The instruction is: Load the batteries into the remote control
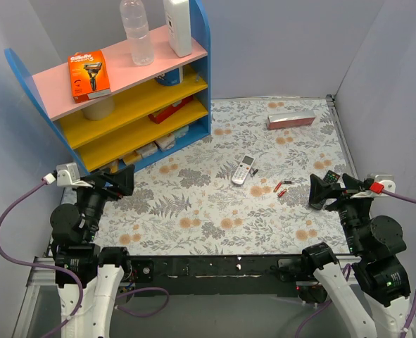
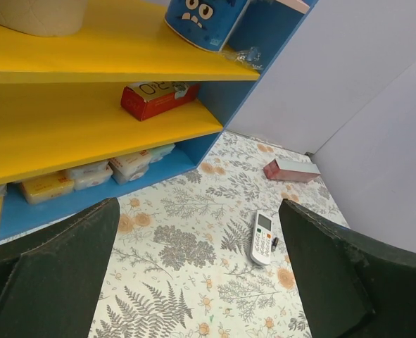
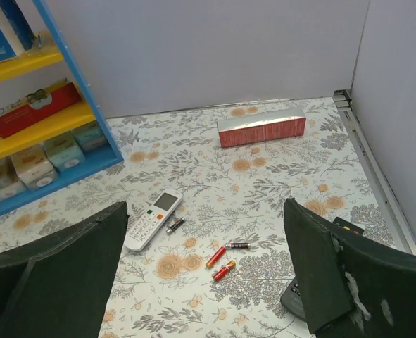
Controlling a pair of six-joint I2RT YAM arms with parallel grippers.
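Shows remote [image 1: 243,170] face-up on desk [image 1: 193,211], batteries [image 3: 216,256] loose beside it within reach; left tool [image 2: 197,282] and right tool [image 3: 204,278] spread wide, empty, pre-grasp.

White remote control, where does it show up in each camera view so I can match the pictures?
Top external: the white remote lies near the middle of the picture, slightly right.
Left wrist: the white remote is right of centre, in the lower half.
Right wrist: the white remote is left of centre, in the lower half.
Shared landmark: the long red box, beyond the remote near the back wall.
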